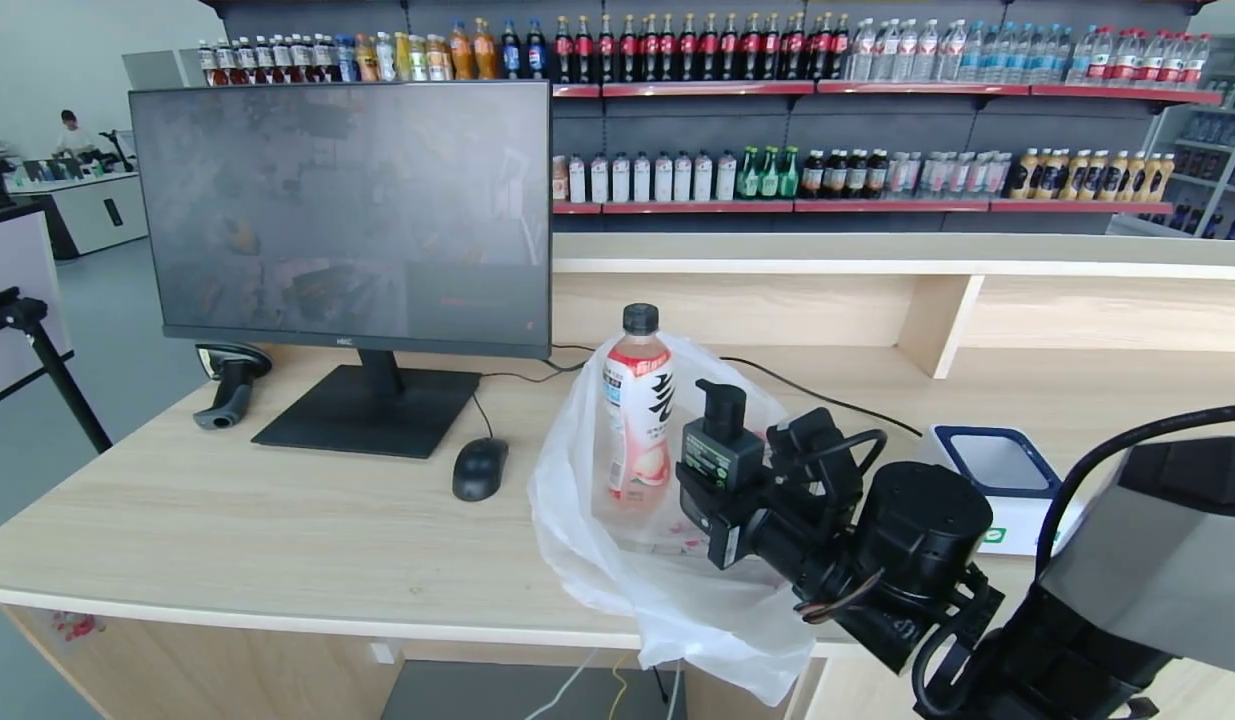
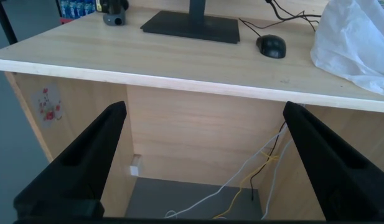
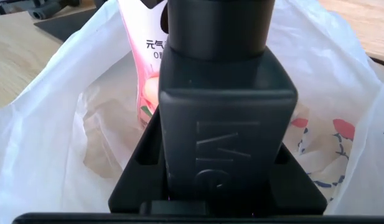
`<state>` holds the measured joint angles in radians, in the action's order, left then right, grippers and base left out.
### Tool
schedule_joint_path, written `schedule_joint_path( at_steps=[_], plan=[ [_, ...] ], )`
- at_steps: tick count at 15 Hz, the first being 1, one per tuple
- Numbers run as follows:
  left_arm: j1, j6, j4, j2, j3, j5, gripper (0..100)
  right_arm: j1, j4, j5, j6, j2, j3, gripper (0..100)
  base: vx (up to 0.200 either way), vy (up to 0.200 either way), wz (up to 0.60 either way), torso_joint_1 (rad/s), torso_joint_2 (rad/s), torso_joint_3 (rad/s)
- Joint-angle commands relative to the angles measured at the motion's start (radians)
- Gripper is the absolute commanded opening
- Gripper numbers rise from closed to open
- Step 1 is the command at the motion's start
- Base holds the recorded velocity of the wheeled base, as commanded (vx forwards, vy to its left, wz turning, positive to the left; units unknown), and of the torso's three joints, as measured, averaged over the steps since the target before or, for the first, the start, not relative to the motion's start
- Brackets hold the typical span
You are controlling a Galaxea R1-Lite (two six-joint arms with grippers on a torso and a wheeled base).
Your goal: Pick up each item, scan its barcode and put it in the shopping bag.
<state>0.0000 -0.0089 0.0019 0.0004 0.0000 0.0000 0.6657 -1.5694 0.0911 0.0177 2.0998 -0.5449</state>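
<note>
A white plastic shopping bag (image 1: 617, 560) lies open on the wooden counter (image 1: 227, 520), its edge hanging over the front. Inside it stands a pink-labelled drink bottle (image 1: 637, 410) with a black cap, also seen as the pink bottle (image 3: 145, 68) in the right wrist view. My right gripper (image 1: 747, 485) is over the bag, just right of that bottle, shut on a dark bottle (image 1: 719, 440) with a green label; this dark bottle (image 3: 226, 124) stands upright. My left gripper (image 2: 204, 155) hangs open and empty just in front of and above the counter's front edge (image 2: 179, 81).
A monitor (image 1: 342, 215) on a black stand, a mouse (image 1: 479, 468) and a handheld scanner (image 1: 227, 385) occupy the counter's left half. A white scanner box (image 1: 992, 480) with a blue rim sits right of the bag. Cables (image 2: 254, 180) hang under the counter.
</note>
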Motion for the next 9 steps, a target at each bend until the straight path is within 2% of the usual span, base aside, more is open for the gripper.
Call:
schedule_joint_path(
  at_steps=[1,9],
  plan=[
    [0.000,-0.002,0.000,0.000,0.000,0.000,100,0.000,-0.001,-0.001,0.001,0.009,0.000,0,0.000,0.000,0.00,0.000,0.00,0.000],
    [0.000,-0.002,0.001,0.000,0.000,0.000,100,0.005,-0.001,0.003,0.001,0.063,0.017,0,0.000,0.000,0.00,0.000,0.00,0.000]
  ],
)
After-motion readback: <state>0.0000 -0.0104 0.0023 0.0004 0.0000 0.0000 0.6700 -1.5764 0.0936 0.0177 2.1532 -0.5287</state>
